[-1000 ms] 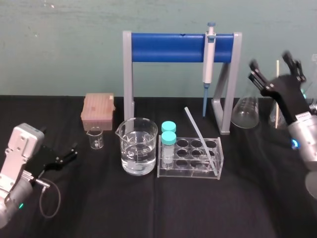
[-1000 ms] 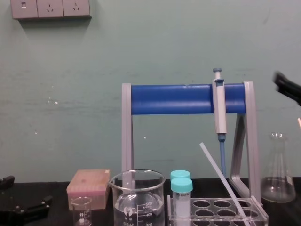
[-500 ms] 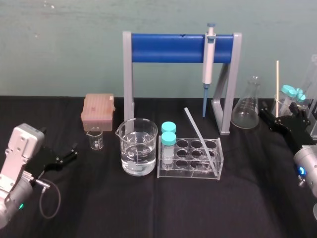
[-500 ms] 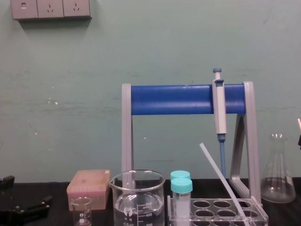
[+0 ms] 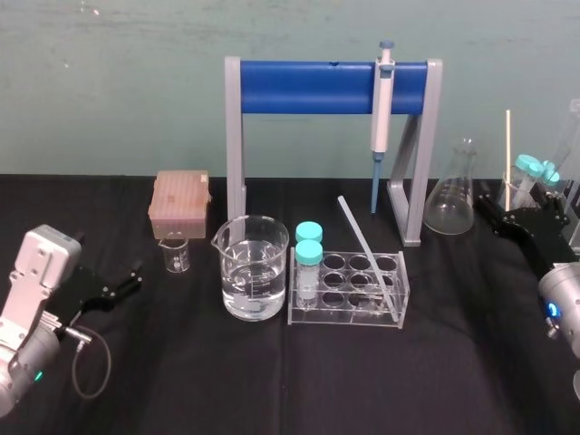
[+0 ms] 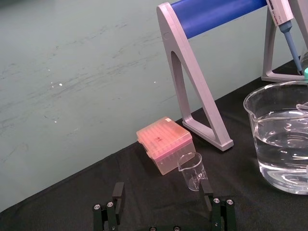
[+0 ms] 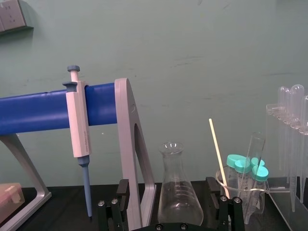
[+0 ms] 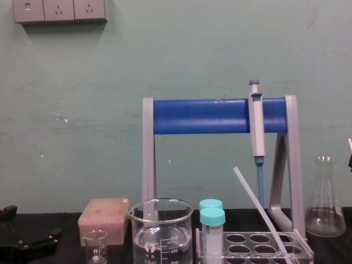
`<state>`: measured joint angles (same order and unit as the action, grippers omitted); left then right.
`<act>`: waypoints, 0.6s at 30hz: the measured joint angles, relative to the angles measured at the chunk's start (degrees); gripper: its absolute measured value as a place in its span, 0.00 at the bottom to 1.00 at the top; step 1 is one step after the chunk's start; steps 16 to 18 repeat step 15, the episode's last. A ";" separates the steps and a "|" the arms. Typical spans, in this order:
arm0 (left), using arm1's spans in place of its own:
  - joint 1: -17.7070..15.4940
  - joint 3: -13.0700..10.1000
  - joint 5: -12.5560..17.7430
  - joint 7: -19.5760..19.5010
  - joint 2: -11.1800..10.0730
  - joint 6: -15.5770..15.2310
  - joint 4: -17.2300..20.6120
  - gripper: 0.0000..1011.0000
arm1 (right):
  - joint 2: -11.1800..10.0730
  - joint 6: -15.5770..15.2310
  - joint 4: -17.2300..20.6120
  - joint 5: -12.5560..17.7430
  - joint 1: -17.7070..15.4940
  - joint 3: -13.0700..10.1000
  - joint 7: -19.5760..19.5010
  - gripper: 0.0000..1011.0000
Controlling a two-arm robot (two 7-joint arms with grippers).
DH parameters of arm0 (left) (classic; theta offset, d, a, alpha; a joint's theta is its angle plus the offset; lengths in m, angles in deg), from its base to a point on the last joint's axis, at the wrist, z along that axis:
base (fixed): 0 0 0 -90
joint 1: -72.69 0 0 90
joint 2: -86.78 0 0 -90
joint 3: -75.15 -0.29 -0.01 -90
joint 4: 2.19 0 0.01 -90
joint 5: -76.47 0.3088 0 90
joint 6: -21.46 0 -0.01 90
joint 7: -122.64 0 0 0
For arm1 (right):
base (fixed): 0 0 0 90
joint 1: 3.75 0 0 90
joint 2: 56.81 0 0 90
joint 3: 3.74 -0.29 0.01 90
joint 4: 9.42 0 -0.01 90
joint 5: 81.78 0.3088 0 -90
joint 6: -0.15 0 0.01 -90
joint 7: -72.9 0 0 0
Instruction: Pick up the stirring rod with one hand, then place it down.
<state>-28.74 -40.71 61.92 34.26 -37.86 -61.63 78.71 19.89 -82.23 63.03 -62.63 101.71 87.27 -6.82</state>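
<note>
A: Stirring rod (image 5: 365, 249) leans slanted in the tube rack (image 5: 349, 313), lower end in a well at its right end. Right gripper (image 5: 518, 217) spread, holding nothing, just beside the flask (image 5: 450, 204). Left gripper (image 5: 127, 281) parked, also spread.
B: Risks: the reach clips the flask; thin slick glass slips; a skewed pull tips the rack

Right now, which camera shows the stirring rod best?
Head view: the stirring rod shows whole, leaning in the tube rack. Chest view gives its slant side-on, lower end cut off. Left wrist view faces the beaker, right wrist view the flask.
</note>
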 joint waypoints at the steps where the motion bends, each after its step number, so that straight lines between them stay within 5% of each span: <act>1: 0.00 0.00 0.00 0.00 0.00 0.00 0.00 0.99 | 0.00 0.04 -0.01 -0.01 0.00 0.00 0.00 0.99; 18: 0.00 0.00 0.00 0.00 0.00 0.00 0.00 0.99 | -0.07 0.27 -0.07 -0.15 0.09 0.08 -0.04 0.99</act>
